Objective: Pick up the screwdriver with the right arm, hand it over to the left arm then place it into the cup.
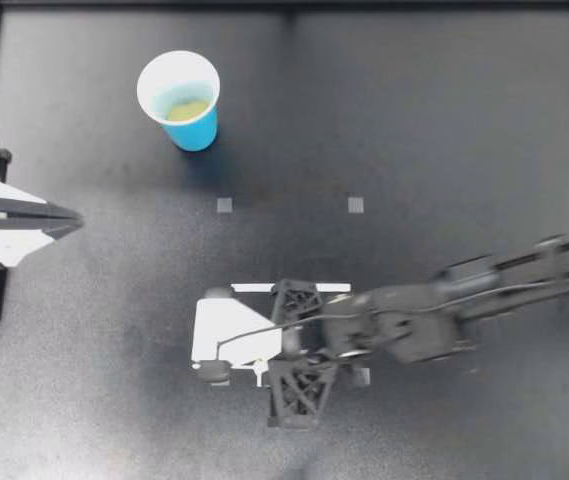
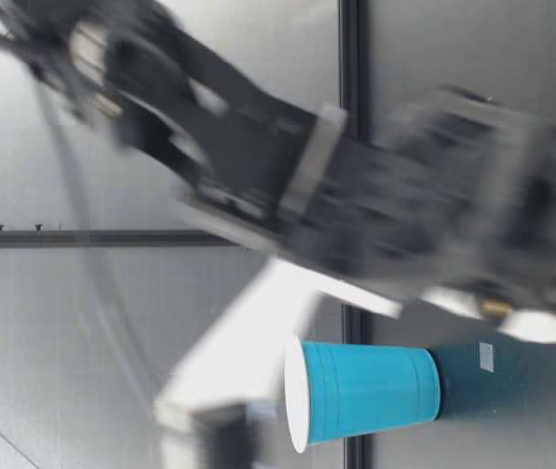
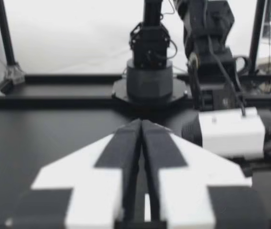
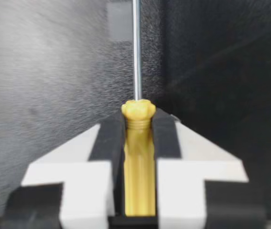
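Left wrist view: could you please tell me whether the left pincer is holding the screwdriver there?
No, my left pincer is shut, its fingers pressed together with nothing between them.

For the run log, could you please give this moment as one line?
right gripper: shut on screwdriver | left gripper: shut, empty | cup: upright

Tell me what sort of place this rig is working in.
Most likely a robotics lab test cell: a black table boxed in by a metal frame, my left gripper and right gripper reaching in, and a blue cup and a screwdriver as props.
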Available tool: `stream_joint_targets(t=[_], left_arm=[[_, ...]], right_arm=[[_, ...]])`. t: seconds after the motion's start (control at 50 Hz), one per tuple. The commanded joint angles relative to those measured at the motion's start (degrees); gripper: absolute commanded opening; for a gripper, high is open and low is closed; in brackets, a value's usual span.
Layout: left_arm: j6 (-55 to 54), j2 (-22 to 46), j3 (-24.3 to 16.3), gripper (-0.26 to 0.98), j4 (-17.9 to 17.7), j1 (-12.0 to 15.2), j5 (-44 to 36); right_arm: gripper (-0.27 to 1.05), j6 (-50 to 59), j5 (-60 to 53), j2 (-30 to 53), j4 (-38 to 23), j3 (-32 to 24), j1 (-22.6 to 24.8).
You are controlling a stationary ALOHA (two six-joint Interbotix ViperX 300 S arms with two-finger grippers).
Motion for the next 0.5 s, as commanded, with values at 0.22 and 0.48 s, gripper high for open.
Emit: stream_joint_targets(t=[0.22,0.48], left_arm=[[-0.09,5.8,-0.09,0.45,-0.09,0.09,-8.35],[-1.14,12.04,-2.37,0.6,-1.23,0.09,-14.41]], right_arm=[[0.04,3.25,-25.22,-12.83,-0.09,13.36,-1.58],[0.04,1.76,-52.65,-18.11,0.0,24.7,-5.63]])
